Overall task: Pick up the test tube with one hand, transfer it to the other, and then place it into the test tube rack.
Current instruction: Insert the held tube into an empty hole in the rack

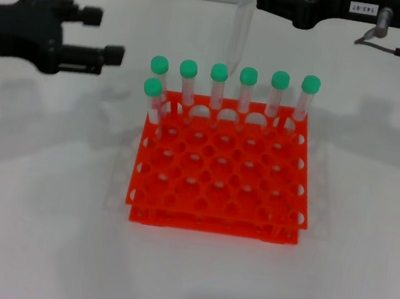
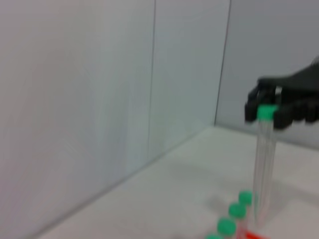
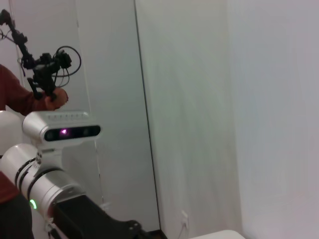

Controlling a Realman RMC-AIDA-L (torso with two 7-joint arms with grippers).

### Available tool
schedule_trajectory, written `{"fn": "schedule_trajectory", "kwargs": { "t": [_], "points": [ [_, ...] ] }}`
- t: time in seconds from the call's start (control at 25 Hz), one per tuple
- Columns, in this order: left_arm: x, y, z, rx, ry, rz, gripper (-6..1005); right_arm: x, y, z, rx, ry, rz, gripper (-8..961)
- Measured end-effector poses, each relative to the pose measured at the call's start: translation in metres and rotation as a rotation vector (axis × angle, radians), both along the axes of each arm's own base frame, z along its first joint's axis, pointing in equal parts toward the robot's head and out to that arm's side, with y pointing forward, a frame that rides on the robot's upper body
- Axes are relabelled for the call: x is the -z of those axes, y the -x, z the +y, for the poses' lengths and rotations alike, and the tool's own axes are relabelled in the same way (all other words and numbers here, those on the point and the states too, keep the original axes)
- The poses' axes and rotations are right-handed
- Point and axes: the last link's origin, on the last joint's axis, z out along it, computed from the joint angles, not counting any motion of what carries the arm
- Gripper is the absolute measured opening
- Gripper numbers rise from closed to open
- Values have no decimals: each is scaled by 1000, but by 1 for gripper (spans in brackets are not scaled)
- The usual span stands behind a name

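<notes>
Seen from the head camera, the right gripper (image 1: 250, 1), black with a small white printed label, hangs at the far edge of the white table (image 1: 360, 274), clenched on the top of the test tube (image 1: 238, 35), which dangles upright above the back row of the test tube rack (image 1: 220, 174); the tube's lower tip sits just over the green caps there and its own cap is hidden among the fingers. The orange-red rack stands in the middle of the table with seven green-capped tubes (image 1: 247, 89) seated in it, six along the far row and one in the next row at the robot's left corner. The left gripper (image 1: 101, 33), unlabelled and black, hovers well apart to the left of the rack, its two fingers spread and holding nothing. In the left wrist view, the right gripper (image 2: 273, 107) appears in the distance against grey wall panels (image 2: 109, 99), pinching the green cap of the test tube (image 2: 263, 164), whose clear body hangs straight down beside four green caps at the frame's lower edge. In the right wrist view, the left arm's silver wrist (image 3: 42, 184) with its green light shows before pale wall panels, with a person's red-sleeved arm (image 3: 22, 97) behind it; the tube and rack do not appear here.
</notes>
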Motion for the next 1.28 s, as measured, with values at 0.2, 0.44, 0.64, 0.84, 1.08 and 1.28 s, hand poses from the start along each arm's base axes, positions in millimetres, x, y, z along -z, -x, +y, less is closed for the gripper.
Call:
{"fn": "schedule_trajectory", "kwargs": {
  "t": [0.2,0.44,0.64,0.84,1.08,1.28],
  "points": [
    [-12,13,-14,-64,29,70,775,1,-4,-1,11,1,5,266],
    [-19,34,-23,-156,61,145,776,3,-6,-2,17,7,4,266],
    [-16,41,-26,-177,70,183,776,8,-8,-2,27,17,-2,266],
    [-12,44,-28,-153,75,197,775,14,-11,0,52,30,-2,266],
    [-6,51,-31,-139,77,199,773,21,-9,2,69,28,-4,266],
    [-1,56,-32,-143,85,196,765,24,-8,3,75,26,-7,266]
  ]
}}
